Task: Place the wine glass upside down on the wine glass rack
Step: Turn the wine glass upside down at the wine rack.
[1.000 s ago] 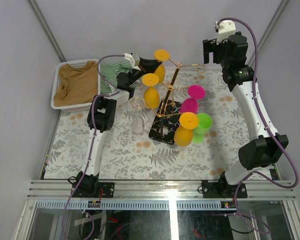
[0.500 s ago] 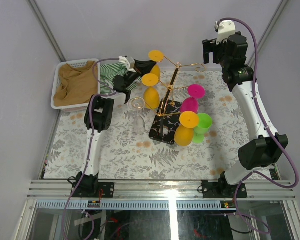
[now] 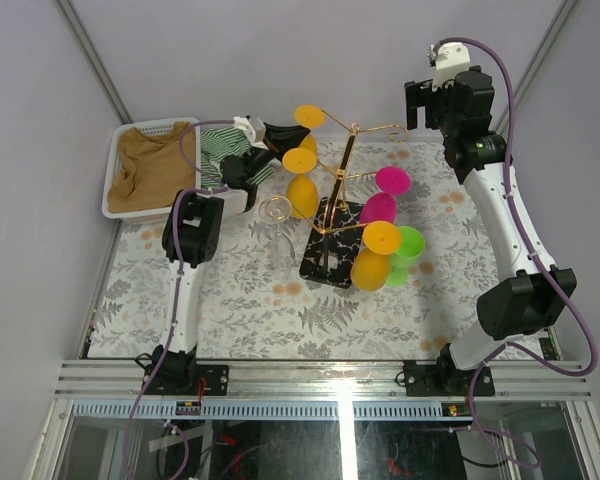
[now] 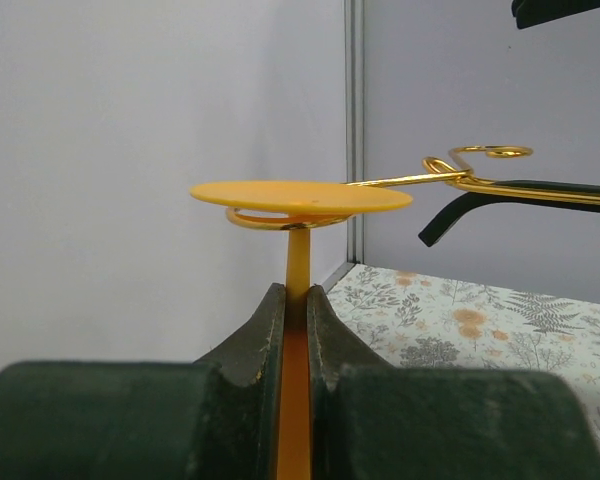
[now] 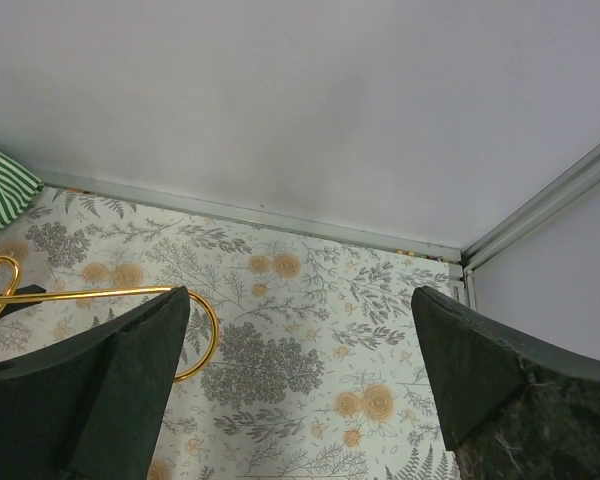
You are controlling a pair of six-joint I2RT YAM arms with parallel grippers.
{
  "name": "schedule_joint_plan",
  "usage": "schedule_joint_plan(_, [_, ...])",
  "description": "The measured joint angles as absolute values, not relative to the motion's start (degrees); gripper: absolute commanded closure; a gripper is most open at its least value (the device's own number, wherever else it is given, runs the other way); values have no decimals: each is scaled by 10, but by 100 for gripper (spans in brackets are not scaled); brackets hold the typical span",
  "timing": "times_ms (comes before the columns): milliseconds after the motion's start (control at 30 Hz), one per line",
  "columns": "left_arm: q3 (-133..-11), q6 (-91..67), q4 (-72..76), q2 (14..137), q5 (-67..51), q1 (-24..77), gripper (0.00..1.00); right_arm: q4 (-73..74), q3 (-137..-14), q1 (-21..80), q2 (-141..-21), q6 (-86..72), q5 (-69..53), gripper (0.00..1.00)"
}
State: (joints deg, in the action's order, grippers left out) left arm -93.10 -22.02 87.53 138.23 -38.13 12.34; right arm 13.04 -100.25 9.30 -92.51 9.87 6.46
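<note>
Top external shows left hand (image 3: 291, 131) shifted wine glass (image 3: 308, 116) leftward.

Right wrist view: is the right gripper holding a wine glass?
No, the right gripper stands wide open, with only the table and a gold hook of the wine glass rack showing between its fingers.

We see matt yellow plastic wine glass (image 4: 300, 195), glossy gold metal wine glass rack (image 3: 337, 200), matt dark plastic on our left claw (image 4: 296, 300), smooth printed table (image 3: 230, 300).
</note>
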Motion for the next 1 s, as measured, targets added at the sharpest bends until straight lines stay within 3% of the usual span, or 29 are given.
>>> schedule_joint_plan(467, [-901, -222, 874, 1357, -406, 136, 100, 130, -996, 93, -925, 98, 65, 1])
schedule_joint_plan(1000, [-919, -240, 873, 1367, -420, 147, 64, 130, -993, 93, -925, 98, 65, 1])
